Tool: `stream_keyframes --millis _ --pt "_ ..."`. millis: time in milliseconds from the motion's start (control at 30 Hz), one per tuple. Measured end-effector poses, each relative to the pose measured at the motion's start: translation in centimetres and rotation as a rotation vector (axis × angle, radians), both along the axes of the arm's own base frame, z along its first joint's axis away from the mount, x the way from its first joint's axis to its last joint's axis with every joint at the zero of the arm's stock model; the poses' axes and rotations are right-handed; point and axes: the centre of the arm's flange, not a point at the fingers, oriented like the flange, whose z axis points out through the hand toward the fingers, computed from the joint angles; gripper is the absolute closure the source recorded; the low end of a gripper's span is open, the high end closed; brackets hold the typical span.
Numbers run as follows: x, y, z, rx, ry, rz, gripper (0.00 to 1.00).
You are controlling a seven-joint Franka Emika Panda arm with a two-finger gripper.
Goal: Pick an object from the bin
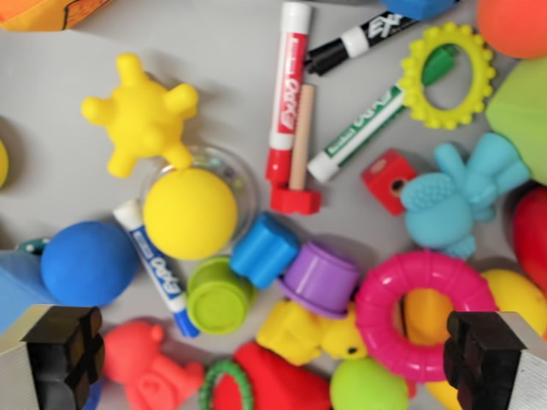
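I look straight down into a grey bin (68, 196) strewn with toys. My gripper (273, 354) is open, its two black fingertips (64, 350) at the bottom corners of the wrist view, nothing between them. Below and between the fingers lie a red toy figure (145, 363), a red block (273, 380), a yellow duck (308, 333) and a green ball (367, 386). Higher up sit a green cup (218, 296), a blue block (263, 249), a purple cup (320, 278) and a pink ring (423, 312).
A yellow ball (190, 213), blue ball (88, 263) and spiky yellow toy (141, 115) fill the left. Red (289, 85), green (363, 128), black (359, 38) and blue (158, 269) markers, a yellow-green ring (449, 75), a teal figure (461, 192) and a red die (389, 179) lie beyond.
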Motion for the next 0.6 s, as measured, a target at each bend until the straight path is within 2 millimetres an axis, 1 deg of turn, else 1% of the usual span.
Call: stream_keyframes --millis 600 --pt "-0.1 4.0 -5.5 0.012 -0.005 0.178 0.0"
